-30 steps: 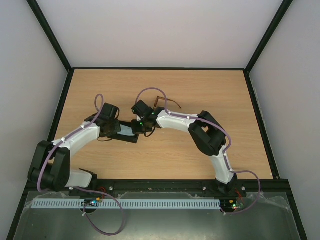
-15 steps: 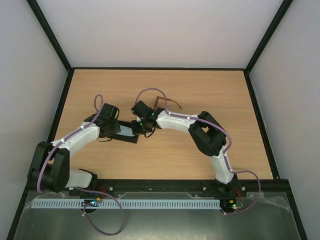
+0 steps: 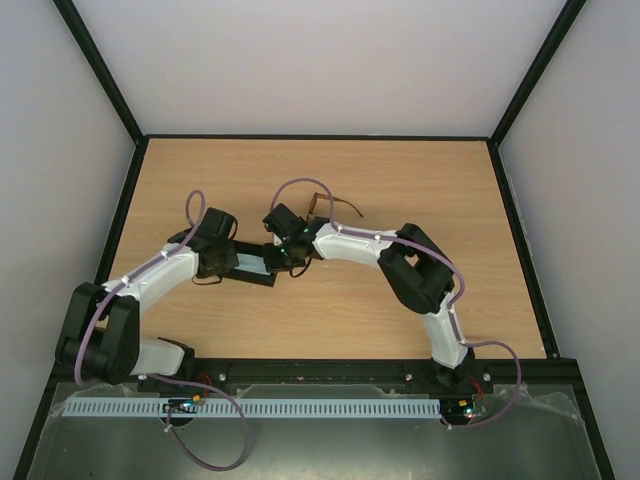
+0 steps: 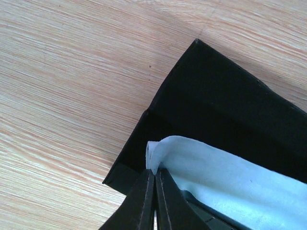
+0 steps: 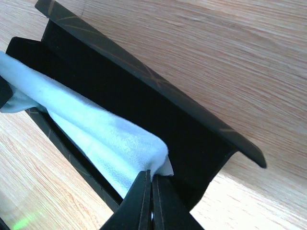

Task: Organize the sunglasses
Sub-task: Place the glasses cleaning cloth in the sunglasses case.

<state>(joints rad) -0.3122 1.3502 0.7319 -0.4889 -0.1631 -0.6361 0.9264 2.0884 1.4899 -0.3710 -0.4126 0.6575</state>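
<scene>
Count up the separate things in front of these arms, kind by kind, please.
Black oblong case: 1
Light blue soft cloth: 1
Thin brown-framed sunglasses: 1
Total: 3

Matt black case [image 5: 144, 96], soft fuzzy pale-blue cloth [image 5: 105, 139], smooth wood-grain table [image 4: 57, 72], perhaps laminate.

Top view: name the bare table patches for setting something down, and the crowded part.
Bare table: far strip along the back wall, right side past the right arm, near middle between both arms. Crowded: centre, where left tool and right tool pinch the cloth over the case, sunglasses just behind.
</scene>
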